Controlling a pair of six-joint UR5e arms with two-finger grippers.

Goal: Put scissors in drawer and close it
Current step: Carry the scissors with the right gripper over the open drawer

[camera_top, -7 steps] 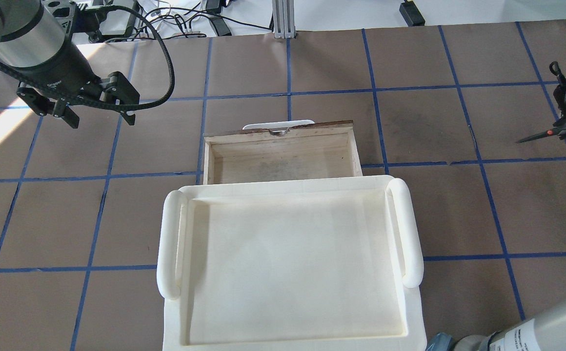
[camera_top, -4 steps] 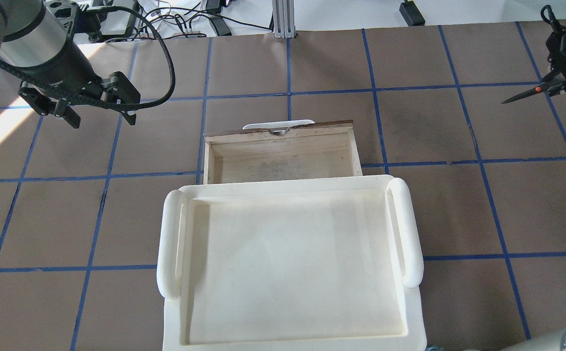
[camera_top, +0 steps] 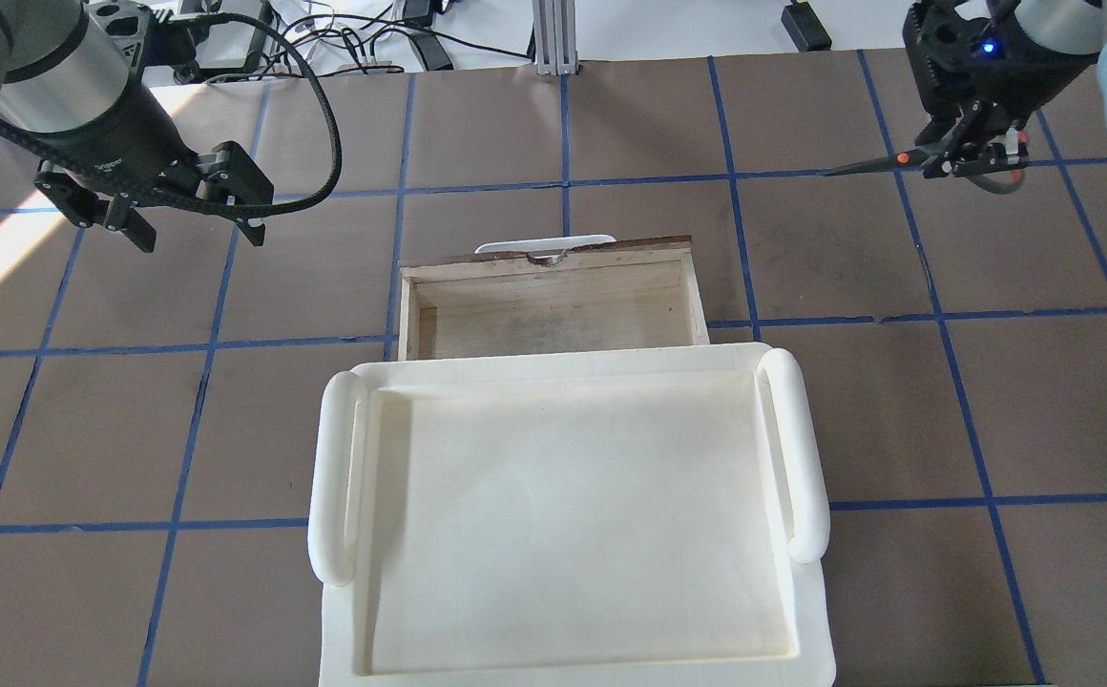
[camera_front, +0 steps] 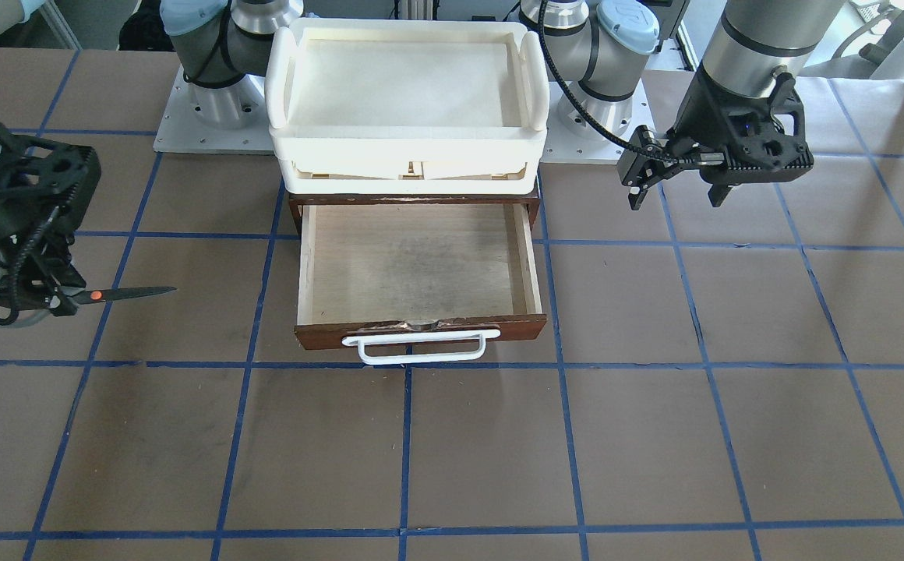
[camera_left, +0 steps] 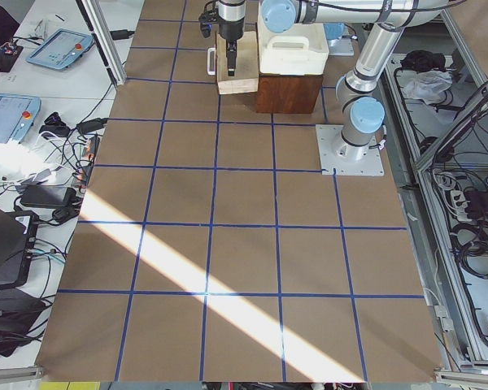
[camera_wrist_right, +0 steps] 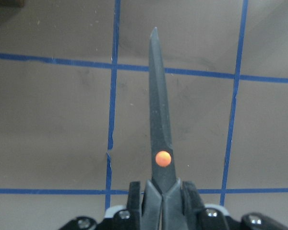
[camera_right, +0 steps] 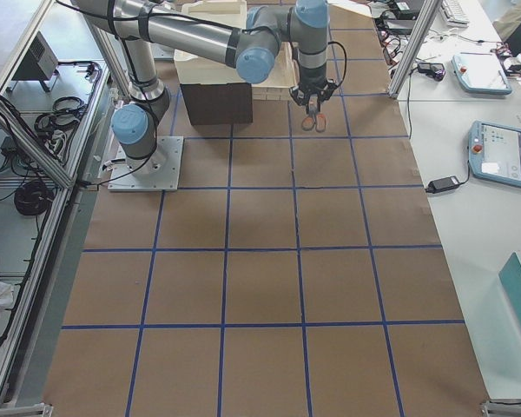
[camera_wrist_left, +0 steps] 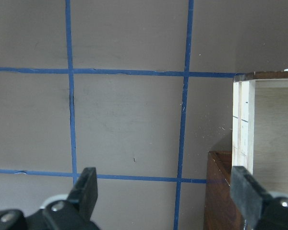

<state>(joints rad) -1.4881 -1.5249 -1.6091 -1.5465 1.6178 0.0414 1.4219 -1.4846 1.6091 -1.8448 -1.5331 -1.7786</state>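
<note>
The scissors (camera_top: pixel 883 163) have dark blades and an orange pivot. My right gripper (camera_top: pixel 959 157) is shut on their handle end and holds them above the table, far right of the drawer, blades pointing toward it. They also show in the front view (camera_front: pixel 121 294) and the right wrist view (camera_wrist_right: pixel 159 129). The drawer (camera_top: pixel 553 315) is open, with a pale plywood inside, a dark brown front (camera_front: pixel 421 329) and a white handle (camera_front: pixel 421 348); nothing lies in it. My left gripper (camera_top: pixel 198 234) is open and empty, hovering left of the drawer; the drawer's corner (camera_wrist_left: pixel 252 120) shows in its wrist view.
A cream-white plastic tray (camera_top: pixel 553 367) with rounded side handles sits on the cabinet above the drawer. The table is brown paper with a blue tape grid. Cables and gear lie beyond the far edge (camera_top: pixel 353 43).
My right gripper has carried the scissors toward the far side of the table and leftward, closer to the drawer. The left arm has stayed still.
</note>
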